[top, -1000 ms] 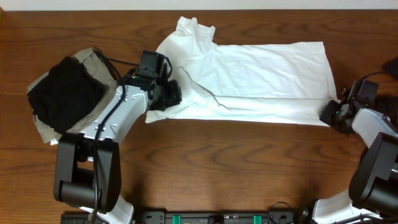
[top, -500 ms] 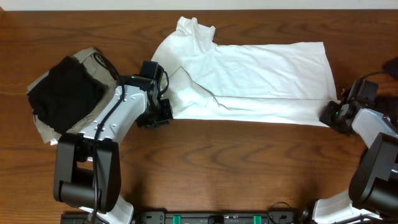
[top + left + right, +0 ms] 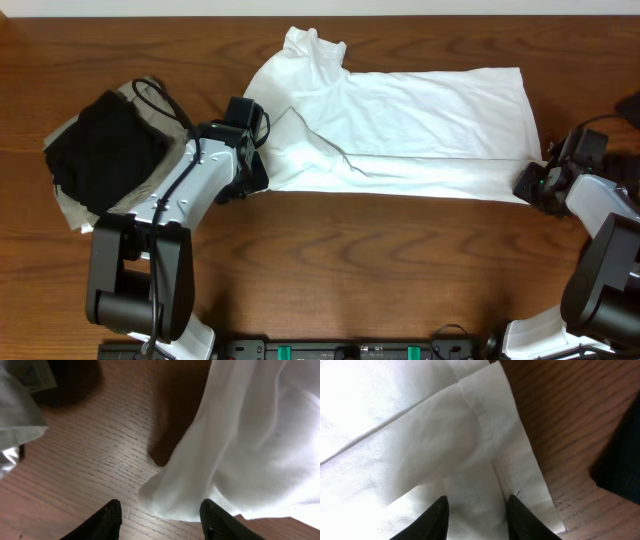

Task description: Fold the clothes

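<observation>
**A:** Where is your white shirt (image 3: 420,120)?

**B:** It lies spread out along the far half of the table (image 3: 350,270), collar end to the left.

**A:** And your left gripper (image 3: 164,520)?

**B:** It sits at the shirt's lower left corner. Its fingers (image 3: 111,519) stand apart and hold nothing, and the cloth's corner lies loose on the wood between them.

**A:** Your right gripper (image 3: 477,520)?

**B:** It is at the shirt's lower right corner, with the hem running outside its right finger. It does not pinch the cloth, because the fingers stand apart.

**A:** What about the other clothes?

**B:** A black garment (image 3: 100,150) rests on a khaki one (image 3: 65,205), well to the left of the shirt. A dark cloth (image 3: 630,105) lies past the shirt's right end.
</observation>
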